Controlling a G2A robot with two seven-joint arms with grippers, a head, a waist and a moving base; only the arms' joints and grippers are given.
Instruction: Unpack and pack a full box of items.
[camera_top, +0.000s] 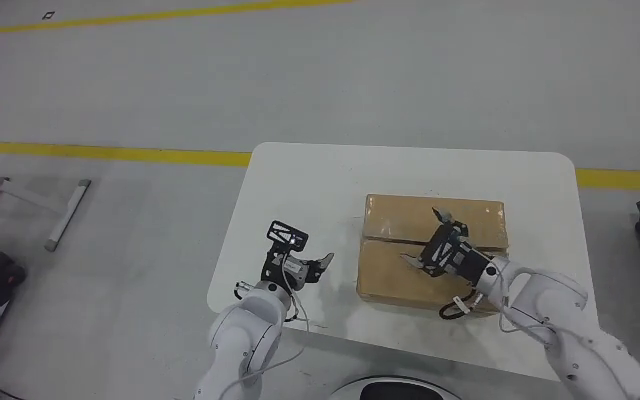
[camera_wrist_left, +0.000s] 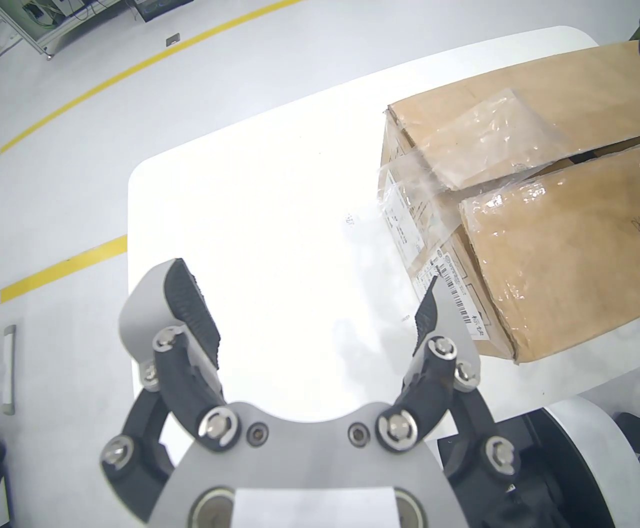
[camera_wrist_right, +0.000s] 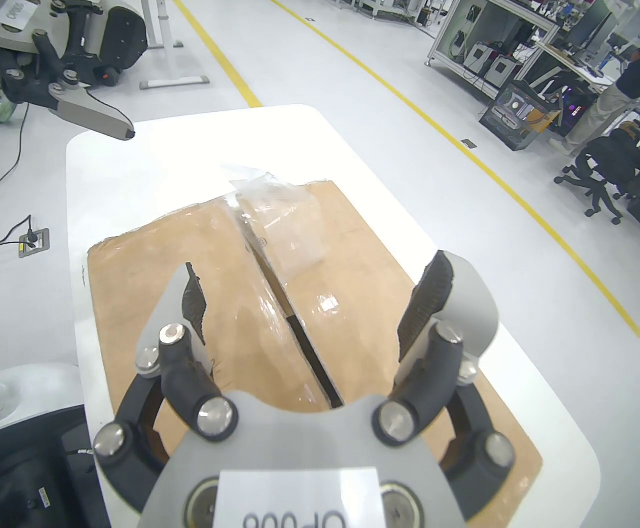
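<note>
A brown cardboard box (camera_top: 435, 248) lies on the white table (camera_top: 300, 190), right of centre. Its two top flaps are down, with a narrow dark seam (camera_wrist_right: 310, 345) between them and torn clear tape (camera_wrist_left: 480, 145) hanging at one end. My right gripper (camera_top: 428, 240) hovers open above the box top, its fingers on either side of the seam (camera_wrist_right: 315, 285). My left gripper (camera_top: 300, 250) is open over bare table left of the box (camera_wrist_left: 540, 210), with nothing between its fingers (camera_wrist_left: 320, 295). A left fingertip (camera_wrist_right: 107, 120) shows far off in the right wrist view.
The table's front edge (camera_top: 300, 320) runs close under both arms. Bare tabletop lies behind and left of the box. Yellow floor lines (camera_top: 120, 153) run beyond the table. Workbenches and chairs (camera_wrist_right: 600, 175) stand far across the room.
</note>
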